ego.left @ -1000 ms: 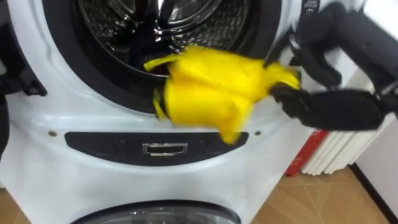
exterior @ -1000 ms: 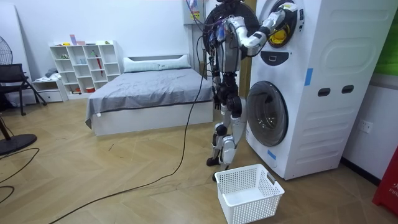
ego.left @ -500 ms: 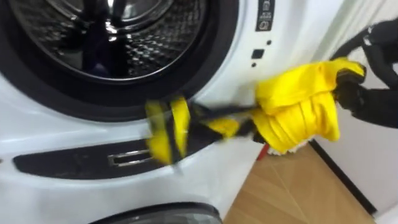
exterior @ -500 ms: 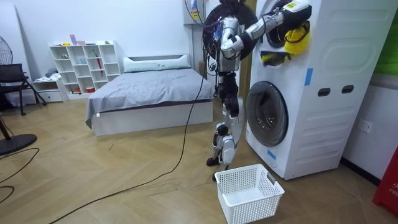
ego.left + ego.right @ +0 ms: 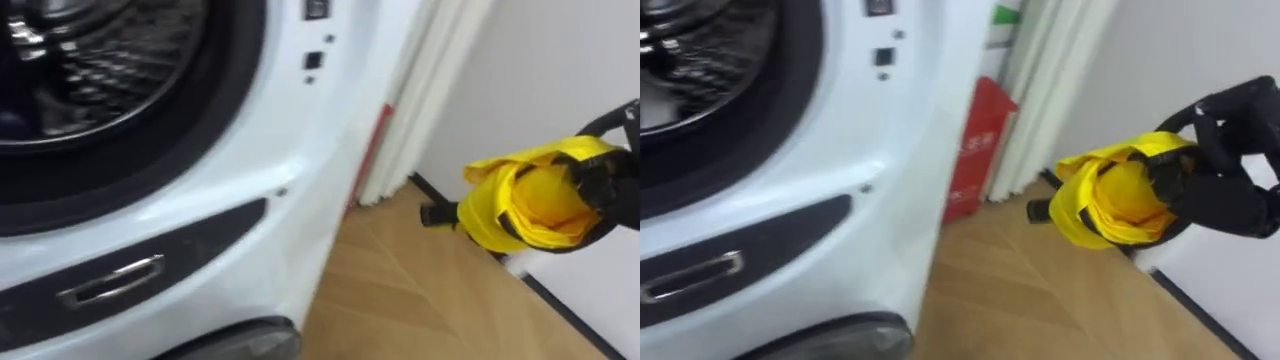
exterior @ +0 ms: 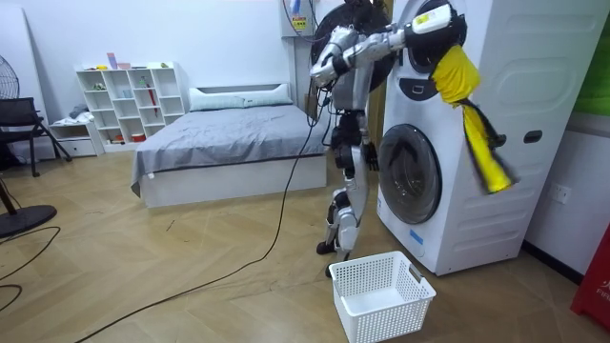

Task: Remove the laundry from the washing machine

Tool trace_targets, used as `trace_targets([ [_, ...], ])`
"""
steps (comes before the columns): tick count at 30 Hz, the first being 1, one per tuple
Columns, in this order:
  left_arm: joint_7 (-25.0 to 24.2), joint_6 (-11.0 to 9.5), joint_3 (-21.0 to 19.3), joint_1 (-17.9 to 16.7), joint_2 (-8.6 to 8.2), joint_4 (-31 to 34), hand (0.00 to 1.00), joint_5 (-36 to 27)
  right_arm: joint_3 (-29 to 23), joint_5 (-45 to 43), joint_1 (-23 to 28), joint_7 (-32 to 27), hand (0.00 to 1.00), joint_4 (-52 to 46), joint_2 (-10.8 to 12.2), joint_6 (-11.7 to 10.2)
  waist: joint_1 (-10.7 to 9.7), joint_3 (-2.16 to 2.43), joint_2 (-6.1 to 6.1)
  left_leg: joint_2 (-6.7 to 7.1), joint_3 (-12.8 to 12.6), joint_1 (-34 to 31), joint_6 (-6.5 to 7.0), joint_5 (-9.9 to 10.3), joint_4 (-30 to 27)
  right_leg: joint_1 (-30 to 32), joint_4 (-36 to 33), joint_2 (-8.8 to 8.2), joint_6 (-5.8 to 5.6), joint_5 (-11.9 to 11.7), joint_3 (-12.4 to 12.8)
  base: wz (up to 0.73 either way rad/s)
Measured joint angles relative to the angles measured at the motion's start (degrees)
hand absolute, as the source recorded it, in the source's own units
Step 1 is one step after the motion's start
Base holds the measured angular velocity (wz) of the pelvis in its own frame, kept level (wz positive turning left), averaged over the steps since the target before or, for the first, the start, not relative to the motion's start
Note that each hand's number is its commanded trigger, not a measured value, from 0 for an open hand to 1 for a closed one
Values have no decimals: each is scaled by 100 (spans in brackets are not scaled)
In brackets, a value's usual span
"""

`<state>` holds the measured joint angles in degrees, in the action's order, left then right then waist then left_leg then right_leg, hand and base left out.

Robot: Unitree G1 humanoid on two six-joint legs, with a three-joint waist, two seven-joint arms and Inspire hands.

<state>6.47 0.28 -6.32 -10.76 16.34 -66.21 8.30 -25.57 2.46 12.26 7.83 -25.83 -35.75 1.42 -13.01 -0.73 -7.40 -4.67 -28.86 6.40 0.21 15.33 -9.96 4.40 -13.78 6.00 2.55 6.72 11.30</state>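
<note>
Your right robot hand (image 5: 1218,192) sits at 3 o'clock in the eye views, dark fingers curled tight round a bunched yellow garment (image 5: 1108,200). The garment is out of the drum (image 5: 70,85) and well apart from it, held in the air over the wood floor (image 5: 400,295). A dark strip of it pokes out toward 9 o'clock. The drum opening is at 10 o'clock in the white washer (image 5: 295,120), and I can't tell whether more clothes are inside. A dark panel with a handle (image 5: 110,283) is at 7 o'clock, under the drum. A red item (image 5: 975,150) stands on the floor beside the washer, at 12 o'clock.

In the room view you stand at the washer front, with the right arm raised out past the upper drum. The garment hangs long from the robot hand, down toward 5 o'clock across the washer's side. A white basket (image 6: 381,295) is on the floor by your feet, at 6 o'clock. A bed (image 6: 229,133) is at 9 o'clock.
</note>
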Motion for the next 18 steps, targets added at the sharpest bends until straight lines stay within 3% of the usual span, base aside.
trace_targets([
  [3,-80,-9,317,209,30,-55,0,-65,4,159,4,42,100,162,25,-5,-83,-15,55,-74,-224,-82,-10,86,-172,110,-56,57,1,-24,99,-38],
  [5,-104,74,462,378,29,-102,0,-194,14,178,1,91,100,222,97,-5,-86,1,116,-74,-287,-157,-6,107,-185,255,-116,74,-6,-37,133,-30],
  [7,-120,62,696,442,32,-128,0,-274,161,197,-33,203,100,317,142,-15,-53,-40,240,-75,-429,-216,-4,107,-189,372,-128,110,-23,-87,266,-31],
  [9,-167,61,940,480,39,-144,0,-326,392,324,-57,276,100,627,208,-12,-67,-7,314,-76,-486,-298,9,115,-216,486,-160,111,-30,-95,299,-18],
  [11,-209,44,1121,545,36,-148,0,-380,616,399,-74,397,100,891,243,47,-58,-18,389,-77,-557,-415,29,127,-283,652,-272,112,-32,-95,296,-17],
  [13,-213,2,1306,678,48,-154,0,-429,763,385,-126,607,100,1304,244,53,-63,-27,567,-54,-585,-622,49,136,-317,879,-319,101,-61,-114,328,-14],
  [14,-215,-3,1365,696,56,-173,0,-429,833,372,-179,619,100,1452,244,55,-63,-33,596,-49,-613,-638,51,134,-316,909,-326,103,-64,-115,360,-20],
  [17,-235,-19,1575,745,50,-237,0,-447,1112,371,-320,691,100,1942,277,68,-45,-16,748,-27,-703,-778,64,117,-300,1117,-403,114,-68,-113,413,-18],
  [18,-239,-32,1586,764,50,-237,0,-462,1182,353,-365,699,100,2079,422,65,-52,-15,758,-11,-703,-840,64,92,-296,1197,-419,113,-67,-112,432,-9],
])
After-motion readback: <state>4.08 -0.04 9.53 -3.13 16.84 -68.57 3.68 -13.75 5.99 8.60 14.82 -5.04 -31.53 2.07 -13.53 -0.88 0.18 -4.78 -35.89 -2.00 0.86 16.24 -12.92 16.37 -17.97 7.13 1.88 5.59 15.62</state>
